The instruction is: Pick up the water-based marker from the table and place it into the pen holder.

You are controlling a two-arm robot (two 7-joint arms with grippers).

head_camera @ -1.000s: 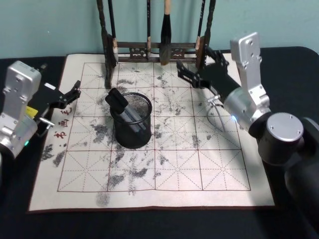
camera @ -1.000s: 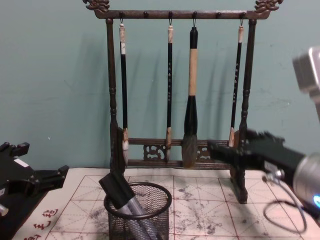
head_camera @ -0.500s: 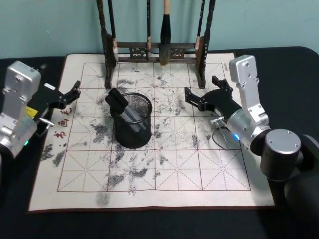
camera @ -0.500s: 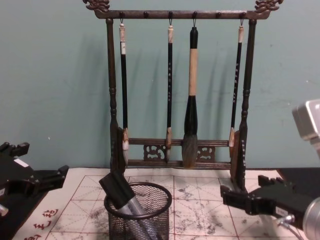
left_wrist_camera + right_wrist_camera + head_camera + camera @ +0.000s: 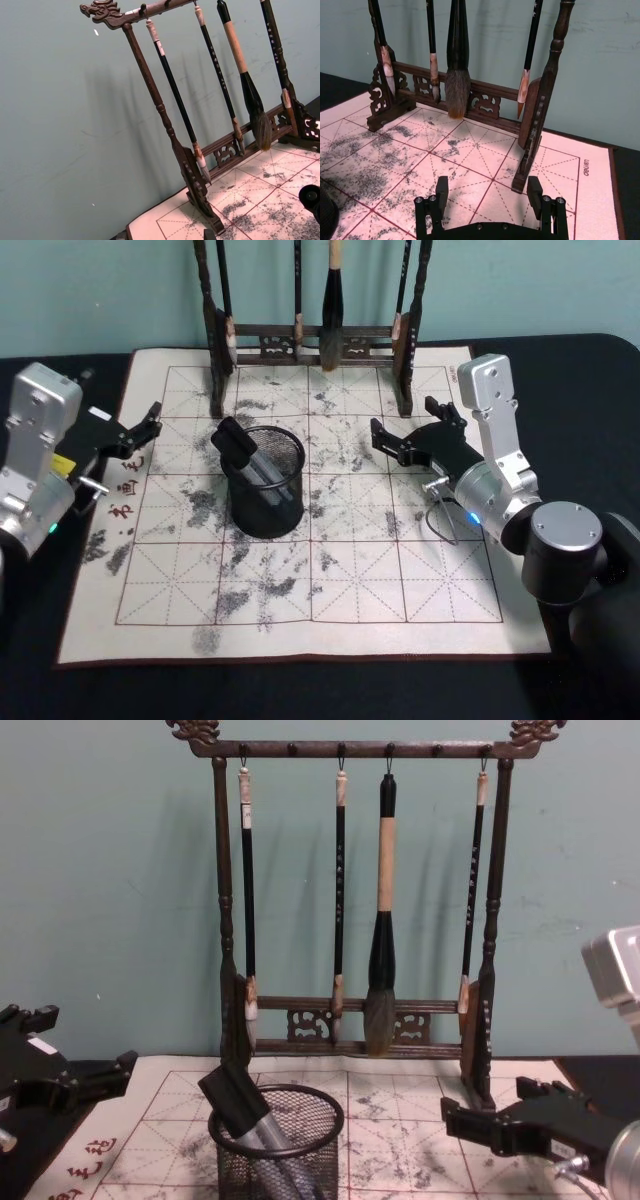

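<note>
**Operator:** Marker status first: I see it standing in the pen holder, leaning toward my left, its black cap poking up over the rim. From the chest view the same marker sits tilted inside the mesh cup, grey barrel down in the basket.

**Observer:** Start at the left. Where is that arm?

**Operator:** My left claw hangs at the left edge of the calligraphy mat, well apart from the holder. Its fingers are spread and hold nothing. In the chest view it comes in low from the left edge.

**Observer:** And the middle of the counter?

**Operator:** The holder stands upright on the mat's left-centre squares, among the ink smudges. Behind it, at the mat's far edge, is the brush rack with four brushes hanging; I see the rack full height from the chest camera, and the left wrist camera looks at it against the teal wall.

**Observer:** The right side?

**Operator:** My right claw floats over the mat to the right of the holder, near the rack's right foot, pointing toward the rack. Its jaws stand wide apart and empty; from the right wrist view I see both fingers parted with bare mat between them. The dark counter surrounds the mat.
</note>
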